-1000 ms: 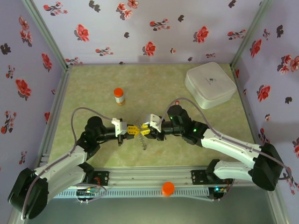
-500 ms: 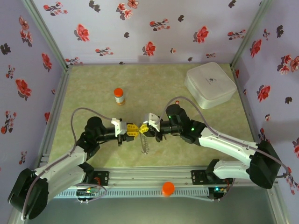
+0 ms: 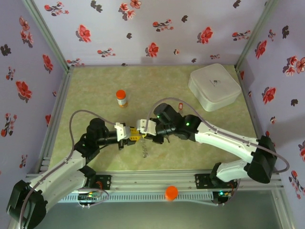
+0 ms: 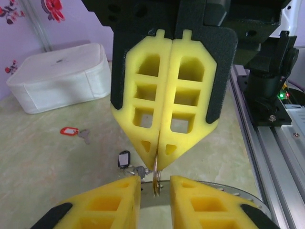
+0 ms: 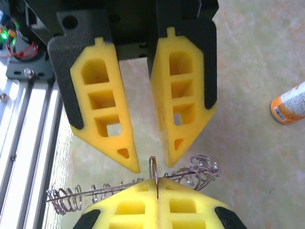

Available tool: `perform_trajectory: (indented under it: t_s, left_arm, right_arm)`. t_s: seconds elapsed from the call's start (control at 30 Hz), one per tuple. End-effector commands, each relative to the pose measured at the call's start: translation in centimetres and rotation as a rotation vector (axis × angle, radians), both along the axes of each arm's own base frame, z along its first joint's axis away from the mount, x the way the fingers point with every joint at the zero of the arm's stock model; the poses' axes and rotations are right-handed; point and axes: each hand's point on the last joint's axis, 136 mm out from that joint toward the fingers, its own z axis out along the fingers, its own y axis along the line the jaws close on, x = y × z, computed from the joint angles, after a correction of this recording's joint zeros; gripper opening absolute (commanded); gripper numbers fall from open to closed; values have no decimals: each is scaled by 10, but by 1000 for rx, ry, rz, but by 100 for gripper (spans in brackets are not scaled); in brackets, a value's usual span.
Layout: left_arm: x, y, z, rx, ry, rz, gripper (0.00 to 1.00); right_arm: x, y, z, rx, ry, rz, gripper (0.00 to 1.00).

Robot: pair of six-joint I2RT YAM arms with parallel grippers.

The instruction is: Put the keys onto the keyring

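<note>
My right gripper is shut on the keyring, a thin silvery ring held edge-on well above the table. My left gripper faces it nose to nose. Its jaws are open and straddle the ring's free edge without touching it. A coiled wire chain hangs from the ring in the air. One of the keys, with a dark white-labelled tag, lies on the table behind the ring. The other key, with a red tag, lies farther off towards the white box.
An orange-capped bottle stands at the back left of the mat. A white lidded box sits at the back right. The aluminium rail runs along the near edge, with an orange cap on it.
The left gripper, shut a second ago, has opened. The right gripper has shut on the ring. The right arm has turned its gripper, but the meeting point has hardly shifted.
</note>
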Motion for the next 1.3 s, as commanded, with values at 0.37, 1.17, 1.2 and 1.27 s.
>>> perform_trajectory:
  t_s: [0.37,1.17,1.2,1.27]
  left_arm:
    - [-2,-2,-3,53,-2,-25,17]
    - [-7,-11,47,-232,7,-94,0]
    - [-7,-12,49,-240,16,-103,0]
    - [-7,-13,52,-253,21,-106,0]
  right_arm:
    - [-9,11,9,-51,-35,63,0]
    - [-8,-26,71,522,106,-3,28]
    - [-10,-25,66,512,125,0,28]
    - [-9,-24,61,508,146,-8,28]
